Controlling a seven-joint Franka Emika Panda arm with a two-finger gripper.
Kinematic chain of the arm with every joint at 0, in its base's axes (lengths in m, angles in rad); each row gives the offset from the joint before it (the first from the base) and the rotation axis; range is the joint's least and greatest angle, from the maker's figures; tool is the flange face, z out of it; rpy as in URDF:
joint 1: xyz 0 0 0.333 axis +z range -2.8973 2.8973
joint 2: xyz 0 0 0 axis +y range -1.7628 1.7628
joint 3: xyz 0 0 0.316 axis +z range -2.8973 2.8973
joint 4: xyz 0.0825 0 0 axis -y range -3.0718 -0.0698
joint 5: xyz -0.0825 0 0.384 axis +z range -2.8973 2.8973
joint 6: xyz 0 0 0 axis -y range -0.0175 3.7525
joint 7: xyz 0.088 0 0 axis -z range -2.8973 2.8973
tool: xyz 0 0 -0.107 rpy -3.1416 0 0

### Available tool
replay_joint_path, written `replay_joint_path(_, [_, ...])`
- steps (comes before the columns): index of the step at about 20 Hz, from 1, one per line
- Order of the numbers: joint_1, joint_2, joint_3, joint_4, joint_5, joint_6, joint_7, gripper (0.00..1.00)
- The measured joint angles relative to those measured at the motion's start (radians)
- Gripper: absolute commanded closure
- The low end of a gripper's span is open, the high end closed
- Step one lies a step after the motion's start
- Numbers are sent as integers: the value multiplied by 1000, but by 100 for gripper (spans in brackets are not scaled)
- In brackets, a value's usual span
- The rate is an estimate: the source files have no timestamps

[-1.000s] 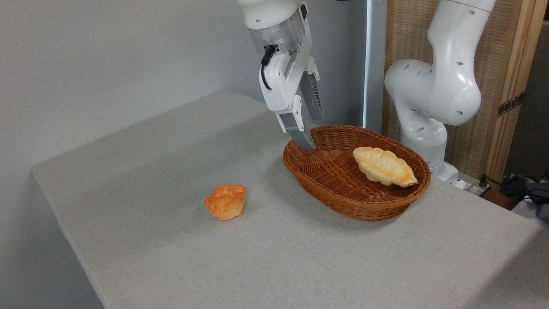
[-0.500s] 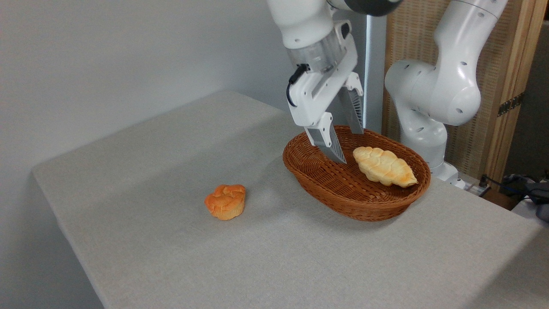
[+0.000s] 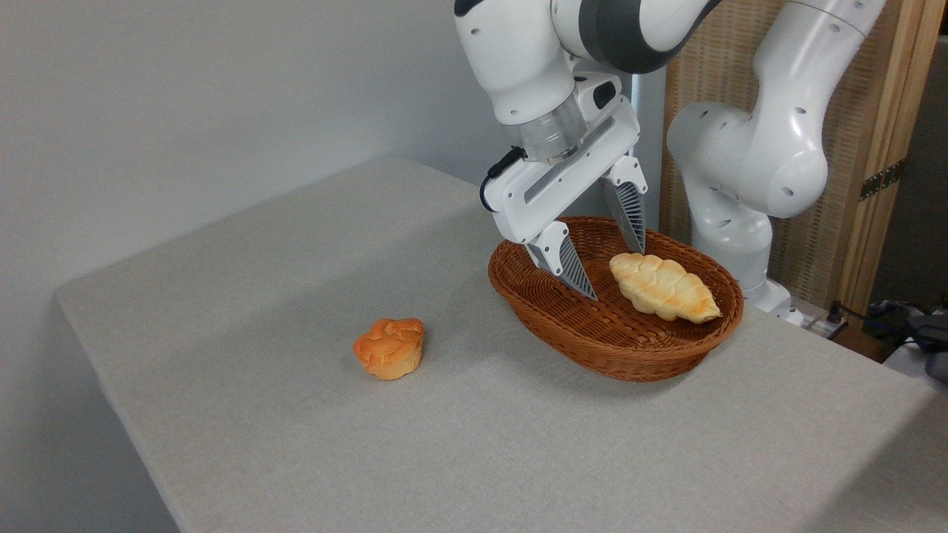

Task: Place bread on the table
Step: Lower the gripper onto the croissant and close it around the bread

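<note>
The gripper (image 3: 616, 274) hung wide apart inside the basket (image 3: 592, 348), just left of the bread (image 3: 664, 286). A bun (image 3: 389, 347) sat on the table (image 3: 296, 429). No writing was legible.

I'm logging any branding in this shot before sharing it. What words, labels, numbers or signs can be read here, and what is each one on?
None: no readable text anywhere in the camera view.
The arm and its gripper show no legible logo or label.
The bread, the wicker basket, the small bun and the table carry no writing.
</note>
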Motion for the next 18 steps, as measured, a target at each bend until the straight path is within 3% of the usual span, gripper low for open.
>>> replay_joint_path(18, [-6, -55, 23, -136, 1, -30, 16, 0])
